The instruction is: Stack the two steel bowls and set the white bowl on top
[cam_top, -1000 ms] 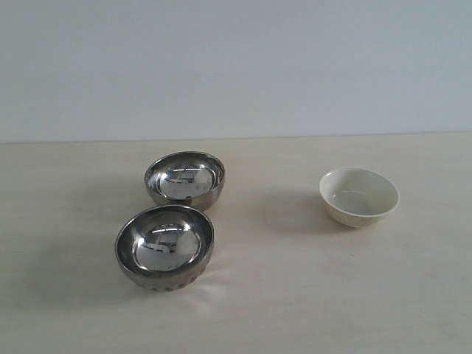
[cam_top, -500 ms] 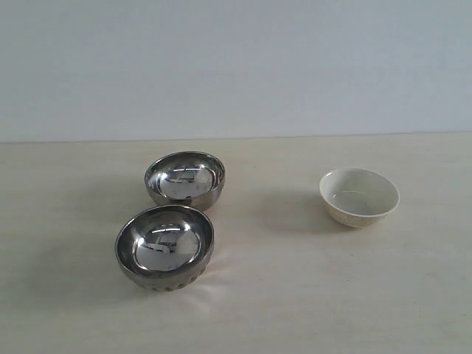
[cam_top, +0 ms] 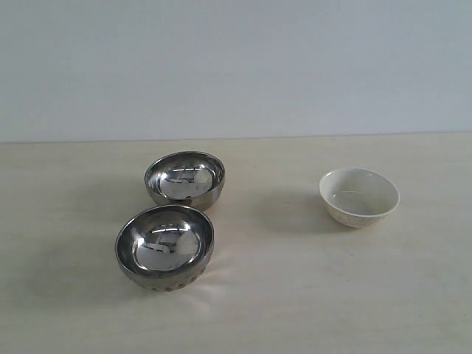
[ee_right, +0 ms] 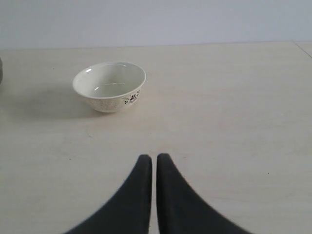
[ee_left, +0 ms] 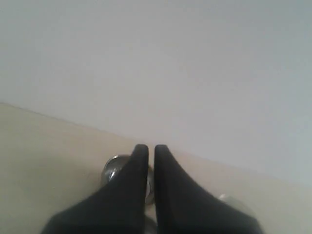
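Left hand (ee_left: 150,148): my fingers were nearly together, holding nothing.
Right hand (ee_right: 154,158): equally narrow, empty.
Steel bowls: far steel bowl (cam_top: 184,178) and near steel bowl (cam_top: 164,247) stood just beside each other, unstacked.
White bowl (cam_top: 359,196): sat upright on the desk (cam_top: 295,295), well apart from them.

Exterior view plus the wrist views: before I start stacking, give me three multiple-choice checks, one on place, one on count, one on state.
1. Where is the white bowl in the exterior view?
A. right of the near steel bowl and far steel bowl, apart from both
B. inside a steel bowl
C. between the steel bowls

2. How many steel bowls stand on the table?
A. one
B. two
C. three

3. How is the right gripper?
A. shut on the white bowl
B. wide open
C. shut, holding nothing

Answers: 1 A, it stands alone on the right. 2 B, two shiny bowls, one behind the other. 3 C, its fingers nearly meet, the bowl well ahead.
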Robot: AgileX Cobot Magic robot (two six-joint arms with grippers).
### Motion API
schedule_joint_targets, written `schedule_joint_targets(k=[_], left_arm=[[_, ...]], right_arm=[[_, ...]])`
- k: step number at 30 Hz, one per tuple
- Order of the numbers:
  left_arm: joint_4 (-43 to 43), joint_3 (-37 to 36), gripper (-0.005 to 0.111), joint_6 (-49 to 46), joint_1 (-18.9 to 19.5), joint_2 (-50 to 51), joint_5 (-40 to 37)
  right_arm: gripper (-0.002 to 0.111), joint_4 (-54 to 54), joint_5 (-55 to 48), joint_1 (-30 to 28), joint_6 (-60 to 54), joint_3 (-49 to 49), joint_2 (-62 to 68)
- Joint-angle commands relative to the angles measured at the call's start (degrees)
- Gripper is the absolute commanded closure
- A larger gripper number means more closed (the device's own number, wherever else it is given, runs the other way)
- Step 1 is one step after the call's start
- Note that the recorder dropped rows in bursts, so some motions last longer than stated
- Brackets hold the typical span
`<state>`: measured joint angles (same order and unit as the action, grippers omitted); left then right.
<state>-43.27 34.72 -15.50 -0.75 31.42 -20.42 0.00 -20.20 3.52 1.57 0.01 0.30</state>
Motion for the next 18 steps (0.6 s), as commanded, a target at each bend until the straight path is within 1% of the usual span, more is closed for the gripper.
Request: schedule_joint_targets(k=[1, 6, 9, 12, 13, 15, 18], left_arm=[[0.7, 9.6, 0.103, -8.5, 0.1, 12.0, -9.9], [2.2, 16.3, 0.103, -8.5, 0.1, 24.4, -13.2], [2.2, 18.1, 0.103, -8.5, 0.1, 30.3, -15.2], [3.9, 18.3, 0.101, -8.5, 0.1, 36.0, -15.3], [5.0, 18.3, 0.099, -8.5, 0.1, 37.4, -15.3], [6.5, 18.3, 0.087, -8.5, 0.1, 41.0, -15.3], [6.5, 18.3, 0.064, -8.3, 0.1, 45.2, -15.2]], right_arm=[[0.108, 0.0, 0.6, -0.1, -0.2, 0.0, -0.3], [0.108, 0.0, 0.6, -0.1, -0.2, 0.0, -0.3], [0.108, 0.0, 0.6, -0.1, -0.2, 0.0, -0.3], [0.108, 0.0, 0.6, -0.1, -0.2, 0.0, -0.3], [0.108, 0.0, 0.6, -0.1, -0.2, 0.0, -0.3], [0.108, 0.0, 0.6, -0.1, -0.2, 0.0, -0.3], [0.108, 0.0, 0.6, -0.1, -0.2, 0.0, -0.3]])
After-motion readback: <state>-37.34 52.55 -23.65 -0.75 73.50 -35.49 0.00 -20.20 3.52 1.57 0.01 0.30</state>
